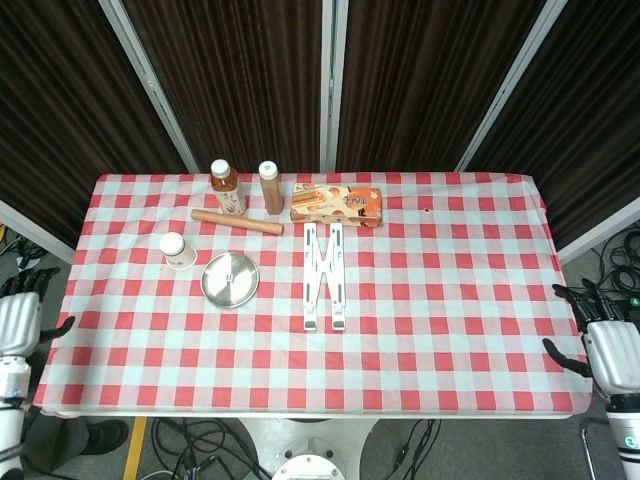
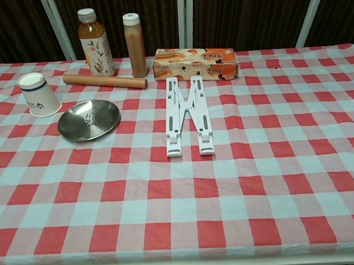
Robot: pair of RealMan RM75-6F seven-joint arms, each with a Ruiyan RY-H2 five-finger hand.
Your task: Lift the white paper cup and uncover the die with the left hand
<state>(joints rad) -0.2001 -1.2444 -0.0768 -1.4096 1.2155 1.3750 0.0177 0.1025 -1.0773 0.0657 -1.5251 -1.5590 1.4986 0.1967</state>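
The white paper cup [image 2: 38,94] stands upside down on the red-and-white checked tablecloth [image 2: 274,181] at the left of the chest view, just beside the upper left edge of the metal dish [image 2: 88,120] and not touching it as far as can be seen. The die [image 2: 88,119] lies uncovered in the middle of that dish, white with dark pips.

In the head view the left hand [image 1: 18,318] sits at the far left edge of the frame, off the table's left side and well apart from the cup; its fingers are spread and it holds nothing. The right hand [image 1: 608,345] shows at the lower right edge, beyond the table's right side, fingers apart as well and empty, though it is partly cut off by the frame, so the fingertips are hard to read.

Along the top of the chest view stand a tea bottle [image 2: 95,43] with a white cap and a brown bottle [image 2: 135,44] beside it. A wooden rolling pin [image 2: 105,81] lies in front of them, and an orange carton [image 2: 195,64] lies to their right. Near the centre of the frame a white folding stand [image 2: 188,115] lies flat on the cloth, below the carton
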